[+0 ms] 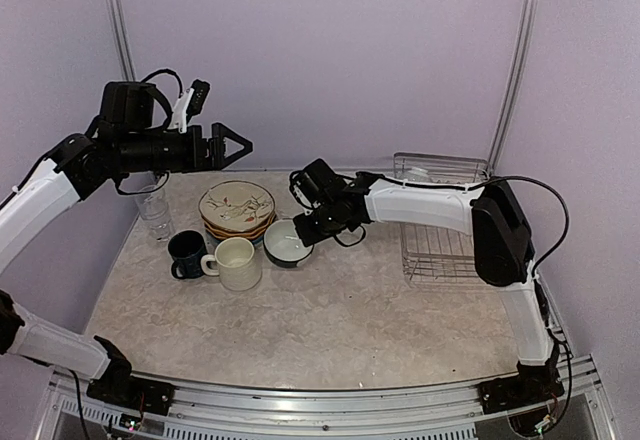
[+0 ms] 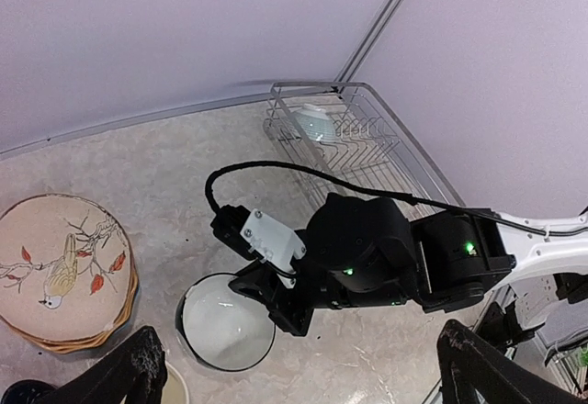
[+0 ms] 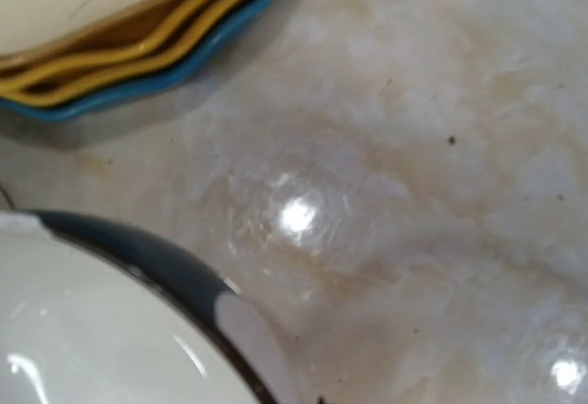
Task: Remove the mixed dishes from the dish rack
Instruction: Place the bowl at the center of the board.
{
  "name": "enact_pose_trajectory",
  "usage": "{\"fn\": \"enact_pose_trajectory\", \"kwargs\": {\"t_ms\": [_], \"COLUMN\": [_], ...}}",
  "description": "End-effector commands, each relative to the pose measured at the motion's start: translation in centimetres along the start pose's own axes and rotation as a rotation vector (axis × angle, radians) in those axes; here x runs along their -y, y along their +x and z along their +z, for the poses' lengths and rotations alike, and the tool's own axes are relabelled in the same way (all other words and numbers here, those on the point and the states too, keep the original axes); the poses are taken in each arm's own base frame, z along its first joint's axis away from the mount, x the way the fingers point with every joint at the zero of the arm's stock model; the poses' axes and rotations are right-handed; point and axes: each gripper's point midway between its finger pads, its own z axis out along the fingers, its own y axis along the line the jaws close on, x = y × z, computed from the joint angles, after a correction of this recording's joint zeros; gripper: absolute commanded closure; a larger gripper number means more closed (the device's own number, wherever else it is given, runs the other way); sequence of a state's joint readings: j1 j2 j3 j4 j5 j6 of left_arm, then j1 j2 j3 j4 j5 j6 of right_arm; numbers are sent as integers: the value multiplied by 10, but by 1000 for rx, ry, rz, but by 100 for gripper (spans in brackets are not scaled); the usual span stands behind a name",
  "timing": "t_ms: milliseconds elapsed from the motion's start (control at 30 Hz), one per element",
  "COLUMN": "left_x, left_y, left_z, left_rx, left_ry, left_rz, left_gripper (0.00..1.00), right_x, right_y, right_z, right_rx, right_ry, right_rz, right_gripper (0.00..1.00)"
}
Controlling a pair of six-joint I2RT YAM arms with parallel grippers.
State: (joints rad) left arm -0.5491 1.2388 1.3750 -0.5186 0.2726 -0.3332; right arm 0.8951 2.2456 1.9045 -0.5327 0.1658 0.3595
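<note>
Top external shows the wire dish rack (image 1: 440, 255), well right of the right claw (image 1: 304, 230), nearly bare, with one pale round item in its far corner. Stacked scalloped plates (image 1: 237, 210), a dark blue mug (image 1: 185, 253) and a cream mug (image 1: 236, 263) stand unloaded on the marbled bench (image 1: 350, 320), left of that claw. It sits at the glossy teal bowl (image 1: 285, 245) rim, but I cannot tell whether it grips. The left claw (image 1: 238, 146) hangs wide and empty.

I work in a robot test cell, not a real kitchen. Plain lilac walls (image 1: 320, 50) box in a marble-look bench (image 1: 330, 330), and bare metal posts (image 1: 512, 70) rise at its far corners. My two arms (image 1: 420, 203) are bolted to an aluminium rail (image 1: 330, 407) along the near edge, with a black cable (image 2: 303, 171) looping free. Only the dishes and a dish rack (image 1: 440, 255) at the far right corner hint at home.
</note>
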Motion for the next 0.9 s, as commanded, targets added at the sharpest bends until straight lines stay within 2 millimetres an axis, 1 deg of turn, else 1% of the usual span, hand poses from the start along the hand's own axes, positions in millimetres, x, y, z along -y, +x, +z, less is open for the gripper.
{"fn": "enact_pose_trajectory", "kwargs": {"t_ms": [0, 167, 233, 333, 467, 533, 600, 767, 867], "left_x": [-5, -5, -7, -8, -8, -9, -9, -10, -9], "left_y": [-4, -4, -3, -2, -1, -1, 0, 1, 1], "left_z": [-3, -3, -2, 0, 1, 2, 3, 5, 5], "left_rx": [28, 27, 23, 20, 15, 13, 11, 6, 5], "left_ry": [-21, -22, -27, -30, -28, -29, -31, -30, -28], "left_rz": [4, 2, 2, 1, -2, -4, -5, -9, -9], "left_gripper": [1, 1, 1, 1, 1, 1, 1, 1, 1], "right_x": [-1, -2, 1, 4, 4, 6, 7, 15, 25], "right_y": [-6, 10, 16, 17, 13, 9, 5, -13, -20], "right_z": [1, 16, 21, 22, 17, 11, 2, -34, -58], "right_rx": [-6, -49, -64, -69, -59, -49, -34, 27, 64], "right_ry": [-5, 2, 17, 36, 33, 39, 47, 68, 105], "right_rz": [28, 29, 31, 30, 29, 28, 26, 11, -2], "right_gripper": [100, 100, 100, 100, 80, 70, 63, 43, 35]}}
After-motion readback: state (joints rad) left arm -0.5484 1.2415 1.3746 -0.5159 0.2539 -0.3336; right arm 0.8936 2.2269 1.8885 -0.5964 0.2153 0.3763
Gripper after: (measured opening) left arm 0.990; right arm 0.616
